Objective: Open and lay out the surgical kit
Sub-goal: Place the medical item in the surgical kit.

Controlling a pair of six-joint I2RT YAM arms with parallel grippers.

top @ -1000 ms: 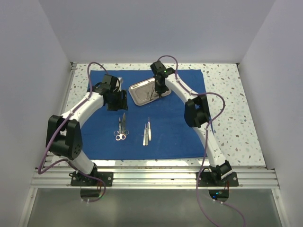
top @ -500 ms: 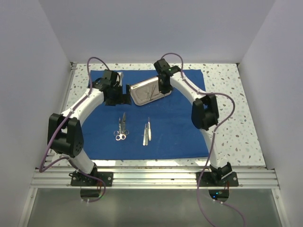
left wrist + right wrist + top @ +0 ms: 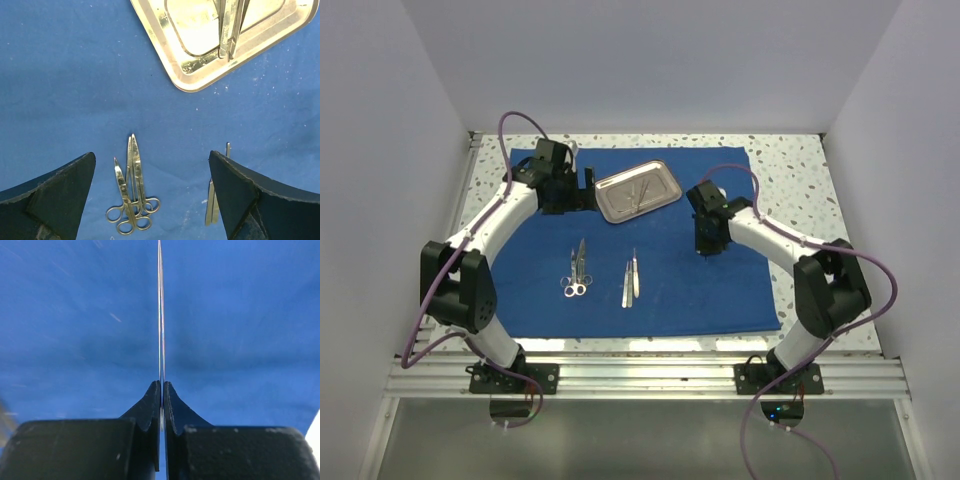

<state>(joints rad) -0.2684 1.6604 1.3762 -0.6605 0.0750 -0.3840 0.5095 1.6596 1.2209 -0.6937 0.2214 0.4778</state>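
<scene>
The royal-blue cloth wrap (image 3: 670,290) lies spread flat on the table. The steel tray (image 3: 604,203) sits on its far middle with slim instruments (image 3: 638,192) inside; its rim (image 3: 165,30) and those instruments (image 3: 229,25) also show in the left wrist view. Scissors (image 3: 576,272) and scalpels (image 3: 631,280) lie on the cloth in front. My left gripper (image 3: 584,192) is open and empty just left of the tray, above the scissors (image 3: 131,195). My right gripper (image 3: 708,246) is shut on a thin silver instrument (image 3: 160,315), seen edge-on, held over the cloth (image 3: 240,315) to the right of the tray.
The speckled tabletop (image 3: 810,200) shows around the cloth. White walls enclose the back and both sides. A metal rail (image 3: 640,375) runs along the near edge by the arm bases. Scalpels (image 3: 214,210) lie partly behind my left gripper's right finger.
My right gripper has left the tray and swung right and nearer, carrying a thin silver instrument. My left gripper has shifted slightly farther back beside the tray.
</scene>
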